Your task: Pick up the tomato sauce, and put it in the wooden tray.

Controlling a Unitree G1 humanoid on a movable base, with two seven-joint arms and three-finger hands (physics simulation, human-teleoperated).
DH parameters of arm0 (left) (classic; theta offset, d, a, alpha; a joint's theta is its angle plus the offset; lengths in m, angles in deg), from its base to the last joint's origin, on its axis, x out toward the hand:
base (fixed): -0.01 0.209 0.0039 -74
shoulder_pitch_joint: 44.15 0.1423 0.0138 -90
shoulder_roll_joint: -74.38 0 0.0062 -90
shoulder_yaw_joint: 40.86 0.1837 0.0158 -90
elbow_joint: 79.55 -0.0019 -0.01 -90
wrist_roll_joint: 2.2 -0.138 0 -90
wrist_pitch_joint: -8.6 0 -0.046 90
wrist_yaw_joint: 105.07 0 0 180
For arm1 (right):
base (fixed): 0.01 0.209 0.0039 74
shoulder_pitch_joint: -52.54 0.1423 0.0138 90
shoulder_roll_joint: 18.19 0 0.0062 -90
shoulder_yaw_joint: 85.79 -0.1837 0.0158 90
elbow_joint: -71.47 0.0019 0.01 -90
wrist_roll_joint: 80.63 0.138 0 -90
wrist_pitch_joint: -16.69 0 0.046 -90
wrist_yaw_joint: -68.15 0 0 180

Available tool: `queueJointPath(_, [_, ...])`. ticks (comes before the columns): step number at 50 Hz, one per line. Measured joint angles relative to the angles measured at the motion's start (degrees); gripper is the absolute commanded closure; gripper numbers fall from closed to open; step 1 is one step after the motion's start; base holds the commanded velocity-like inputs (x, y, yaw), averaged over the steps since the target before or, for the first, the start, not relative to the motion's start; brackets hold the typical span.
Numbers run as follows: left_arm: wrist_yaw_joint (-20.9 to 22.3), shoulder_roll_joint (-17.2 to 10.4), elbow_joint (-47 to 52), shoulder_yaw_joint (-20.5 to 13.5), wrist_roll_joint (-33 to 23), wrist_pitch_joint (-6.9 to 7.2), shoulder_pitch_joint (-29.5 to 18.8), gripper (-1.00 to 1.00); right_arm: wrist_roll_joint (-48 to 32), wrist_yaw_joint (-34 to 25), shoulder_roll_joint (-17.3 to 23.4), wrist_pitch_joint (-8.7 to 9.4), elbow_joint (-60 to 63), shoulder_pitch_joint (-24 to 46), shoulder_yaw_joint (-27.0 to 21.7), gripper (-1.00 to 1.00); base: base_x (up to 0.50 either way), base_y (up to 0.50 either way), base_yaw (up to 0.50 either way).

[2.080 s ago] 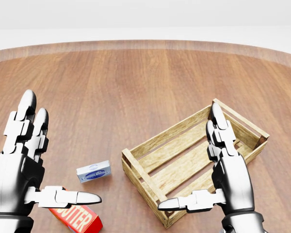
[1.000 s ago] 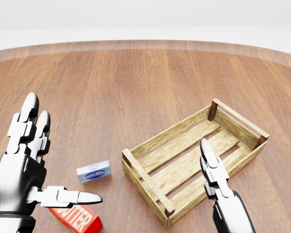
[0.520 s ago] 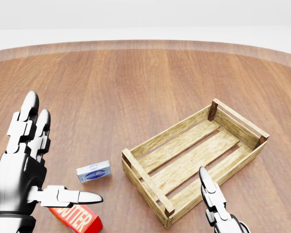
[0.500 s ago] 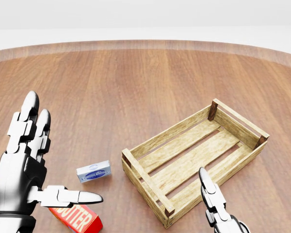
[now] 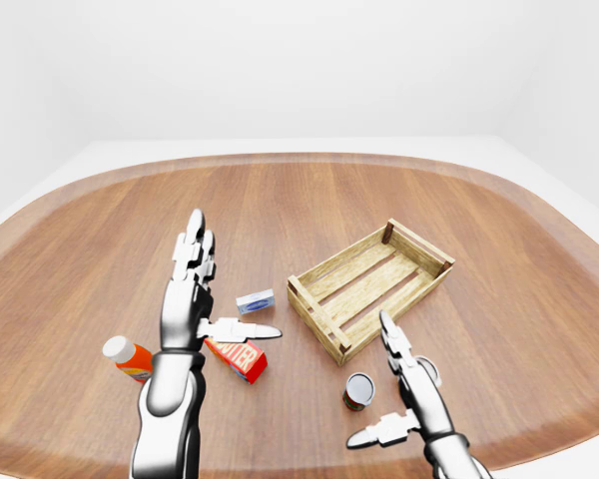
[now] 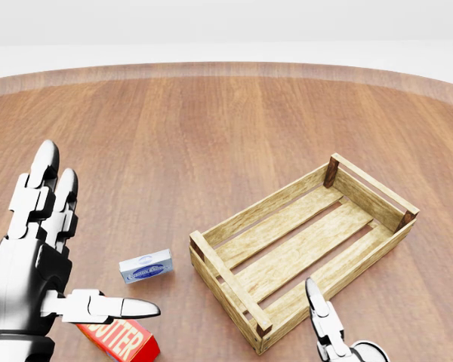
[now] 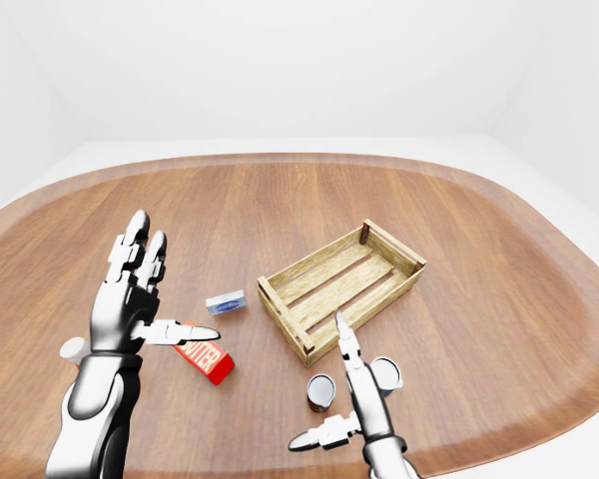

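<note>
Just left of the spread right robot hand [image 5: 411,384], tomato sauce [image 5: 358,390].

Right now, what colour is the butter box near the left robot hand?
Red with white lettering: the butter box shows best in the left-eye view.

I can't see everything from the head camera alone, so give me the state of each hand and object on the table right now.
left hand: open, raised, holding nothing.
right hand: open, low beside the cans, holding nothing.
wooden tray: upright, empty.
can: upright, outside the tray.
second can: partly hidden by the right hand.
butter box: lying flat.
small blue box: lying flat.
orange bottle: on its side.
</note>
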Motion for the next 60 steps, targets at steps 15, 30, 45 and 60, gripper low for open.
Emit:
queueJointPath(15, [-0.01,0.01,-0.24,-0.09,0.07,0.0,0.0,-1.0,-1.02,0.33,-0.68,-2.93,-6.56,1.59,-0.61,-1.0,0.0,0.0,0.0])
queueJointPath(30, [0.01,0.0,-0.38,-0.14,0.16,0.0,-0.01,-1.0,-2.31,0.88,-1.41,-2.93,-13.01,3.51,-1.25,-1.0,0.0,0.0,0.0])
queueJointPath(45, [0.04,0.0,-0.54,-0.18,0.24,0.0,0.05,-1.0,-3.15,1.12,-1.95,-2.93,-17.41,4.73,-1.67,-1.0,0.0,0.0,0.0])
queueJointPath(60, [0.09,-0.02,-0.96,-0.14,0.28,0.0,-0.11,-1.0,-3.62,1.34,-2.36,-2.93,-20.08,5.97,-1.62,-1.0,0.0,0.0,0.0])
